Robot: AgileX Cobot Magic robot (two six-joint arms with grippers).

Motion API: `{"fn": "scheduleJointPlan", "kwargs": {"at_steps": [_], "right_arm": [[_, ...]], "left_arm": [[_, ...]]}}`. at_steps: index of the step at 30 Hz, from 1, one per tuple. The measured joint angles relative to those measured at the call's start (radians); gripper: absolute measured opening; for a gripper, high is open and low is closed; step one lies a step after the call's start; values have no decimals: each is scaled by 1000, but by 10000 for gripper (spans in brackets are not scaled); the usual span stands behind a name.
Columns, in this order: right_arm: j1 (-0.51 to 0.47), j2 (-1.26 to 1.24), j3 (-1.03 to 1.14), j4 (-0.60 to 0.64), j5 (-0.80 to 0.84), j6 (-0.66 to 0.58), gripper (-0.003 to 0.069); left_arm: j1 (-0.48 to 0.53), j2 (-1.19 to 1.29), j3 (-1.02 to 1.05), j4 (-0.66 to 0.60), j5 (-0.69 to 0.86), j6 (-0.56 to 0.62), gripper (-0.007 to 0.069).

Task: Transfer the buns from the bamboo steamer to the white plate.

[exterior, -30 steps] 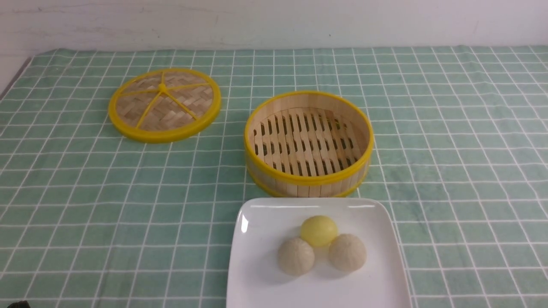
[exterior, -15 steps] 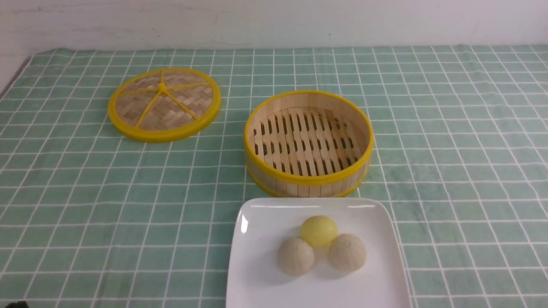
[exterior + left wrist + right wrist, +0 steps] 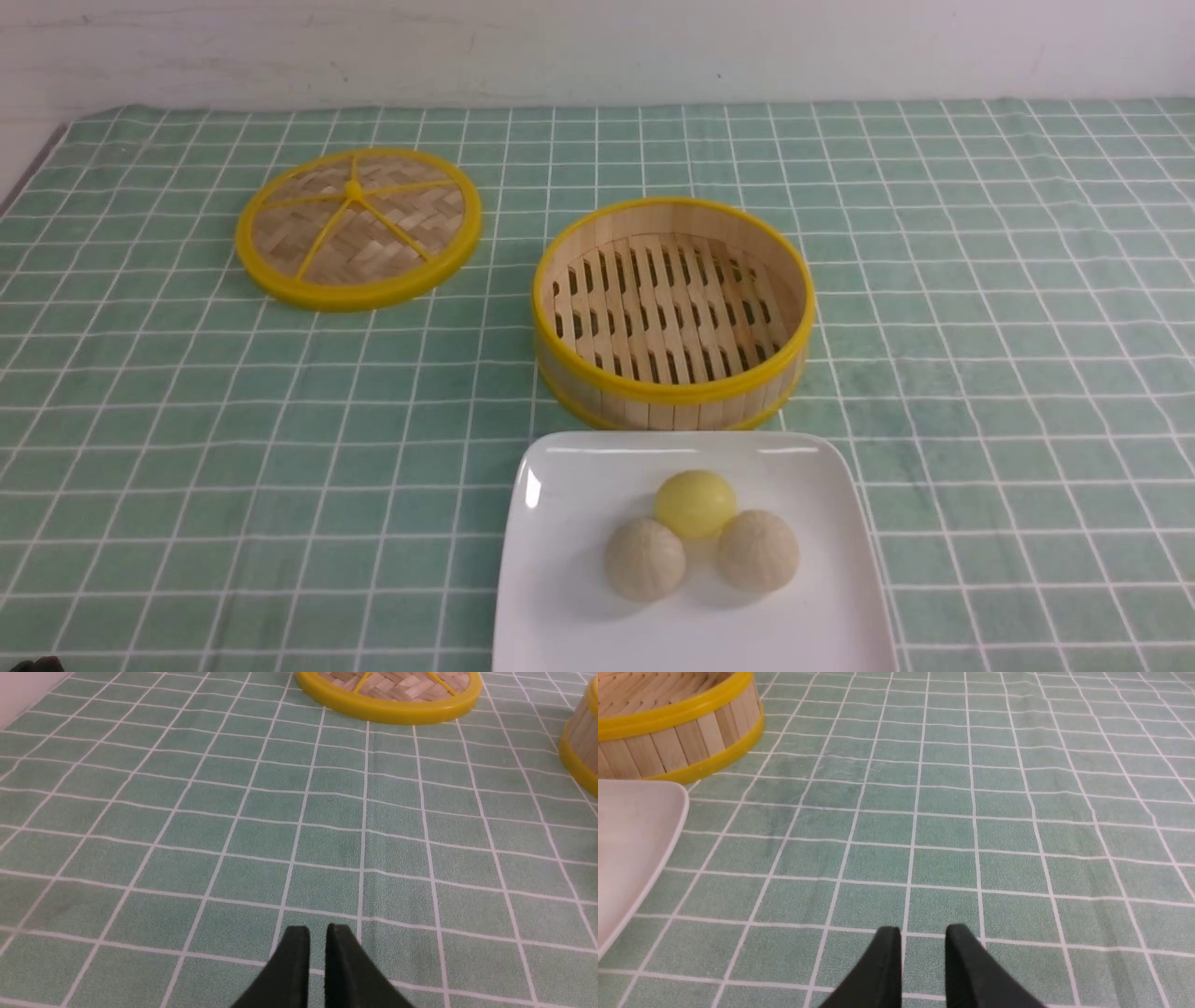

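Left gripper (image 3: 317, 933) hangs over bare checked tablecloth (image 3: 187, 420), its jaws a narrow slit apart and empty. Right gripper (image 3: 923, 935) shows a slightly wider gap, also empty. Well away from both, three buns (image 3: 695, 504) huddle on the white plate (image 3: 569, 523) at the cloth's near edge, the bamboo steamer (image 3: 672, 392) just behind.

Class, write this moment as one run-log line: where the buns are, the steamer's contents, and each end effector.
buns: three on white plate | bamboo steamer: empty | left end effector: empty, narrow gap | right end effector: empty, slightly apart
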Motion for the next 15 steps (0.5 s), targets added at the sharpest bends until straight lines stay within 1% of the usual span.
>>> {"fn": "scheduleJointPlan", "kwargs": {"at_steps": [15], "right_arm": [[0, 0, 0, 0, 0, 0, 183]], "left_arm": [[0, 0, 0, 0, 0, 0, 95]]}}
